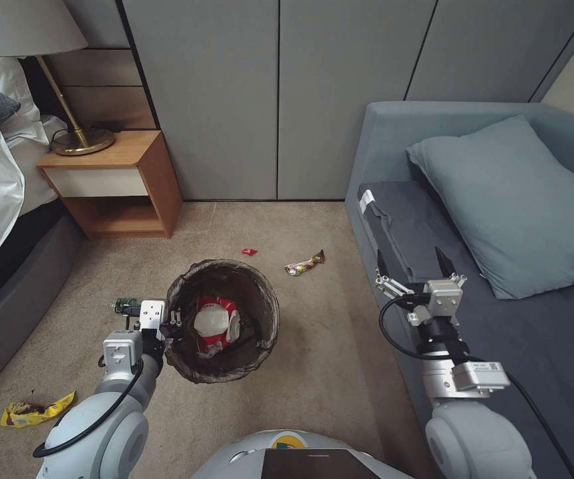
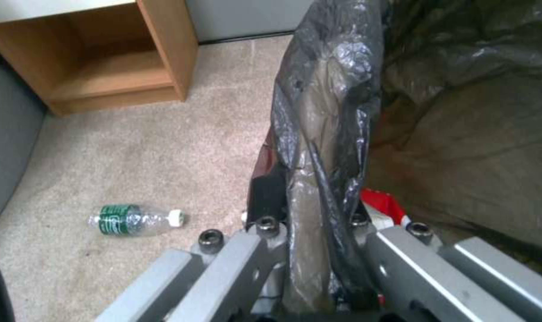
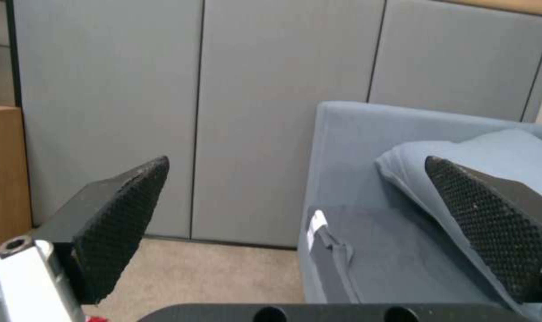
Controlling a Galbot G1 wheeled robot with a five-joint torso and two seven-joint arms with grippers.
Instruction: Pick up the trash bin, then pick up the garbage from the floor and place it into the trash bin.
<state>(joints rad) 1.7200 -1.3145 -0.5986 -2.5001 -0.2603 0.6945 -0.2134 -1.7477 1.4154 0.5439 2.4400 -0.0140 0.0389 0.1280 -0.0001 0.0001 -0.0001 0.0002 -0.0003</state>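
- Trash bin [image 1: 223,321]: held upright off the carpet, mouth up, axis vertical; the left gripper [image 1: 167,326] has its fingers pinching the rim and liner, one inside the wall, one outside. Judged light, thin-walled and flexible, with a slippery liner; the rim is the sensible hold.
- Red-and-white packets [image 1: 215,322]: inside the bin, beyond the inner finger.
- Bottle [image 2: 134,219]: lies on its side on the floor beside the outer finger, cap toward the bin. Likely light and apt to roll; grip across the body.
- Wrapper [image 1: 304,263]: flat on the floor, past the bin.
- Right gripper [image 1: 414,266]: fingers spread, empty, over the sofa [image 1: 393,133].
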